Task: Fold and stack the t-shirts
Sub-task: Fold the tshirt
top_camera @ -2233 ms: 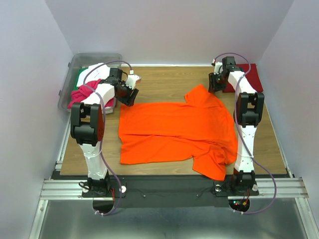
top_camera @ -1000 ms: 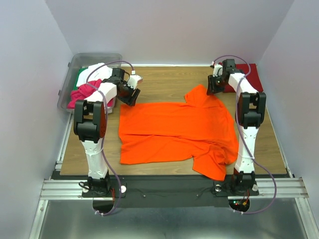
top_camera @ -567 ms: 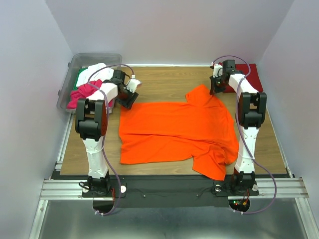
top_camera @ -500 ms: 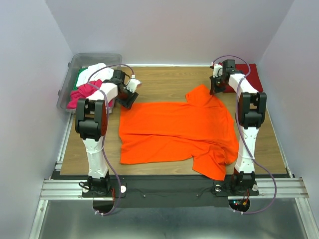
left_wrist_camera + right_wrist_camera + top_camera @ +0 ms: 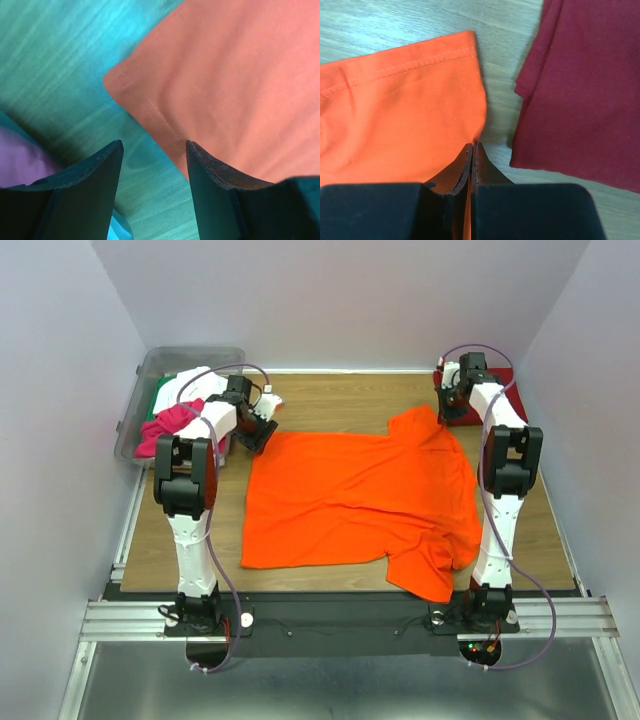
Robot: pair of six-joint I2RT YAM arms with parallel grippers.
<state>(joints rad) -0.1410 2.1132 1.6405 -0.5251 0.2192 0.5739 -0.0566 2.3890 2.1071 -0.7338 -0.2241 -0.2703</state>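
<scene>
The bright orange t-shirt (image 5: 360, 490) lies spread flat on the wooden table. My left gripper (image 5: 262, 428) is open and empty, its jaws just off the shirt's far left corner (image 5: 210, 75) in the left wrist view (image 5: 152, 145). My right gripper (image 5: 443, 410) is shut on the edge of the orange shirt's far right sleeve (image 5: 405, 110), as the right wrist view (image 5: 474, 145) shows. The dark red t-shirt (image 5: 510, 380) lies folded at the far right corner, close beside the sleeve (image 5: 585, 85).
A clear plastic bin (image 5: 190, 352) stands at the far left, holding magenta (image 5: 165, 425), white (image 5: 190, 380) and green (image 5: 160, 400) shirts. A magenta shirt edge (image 5: 20, 160) shows by my left jaw. Grey walls enclose the table.
My right gripper has moved slightly right, drawing the orange shirt's sleeve with it. My left gripper has shifted slightly back at the shirt's left corner.
</scene>
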